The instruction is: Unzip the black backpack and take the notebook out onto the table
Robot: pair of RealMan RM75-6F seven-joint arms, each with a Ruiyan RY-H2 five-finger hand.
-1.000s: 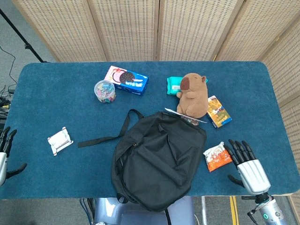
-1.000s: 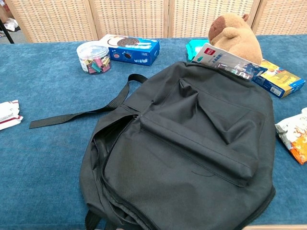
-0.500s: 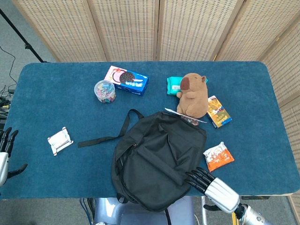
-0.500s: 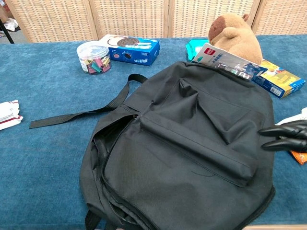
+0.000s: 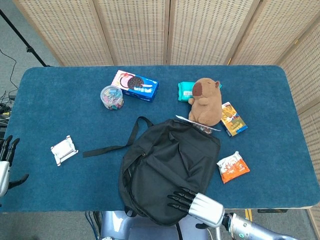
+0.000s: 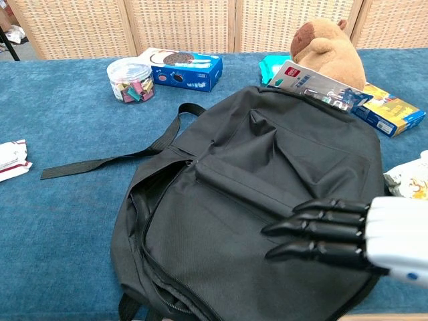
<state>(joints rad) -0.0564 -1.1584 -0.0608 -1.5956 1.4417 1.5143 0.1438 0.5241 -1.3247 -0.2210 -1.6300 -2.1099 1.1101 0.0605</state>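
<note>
Chest view shows your right hand (image 6: 348, 239) now over the black backpack (image 6: 254, 200), fingers straight and apart, holding nothing; your left hand (image 5: 5, 165) stays at the table (image 5: 50, 100) edge, fingers spread.

A blue cookie box (image 5: 136, 85) lies beside a clear tub of coloured clips (image 5: 111, 96) at the back of the blue surface (image 5: 60, 100). A brown plush toy (image 5: 206, 101) sits between a teal packet (image 5: 185, 91) and a yellow-and-blue box (image 5: 233, 119). An orange snack bag (image 5: 232, 167) lies right, a white wrapper (image 5: 64, 150) left.
</note>
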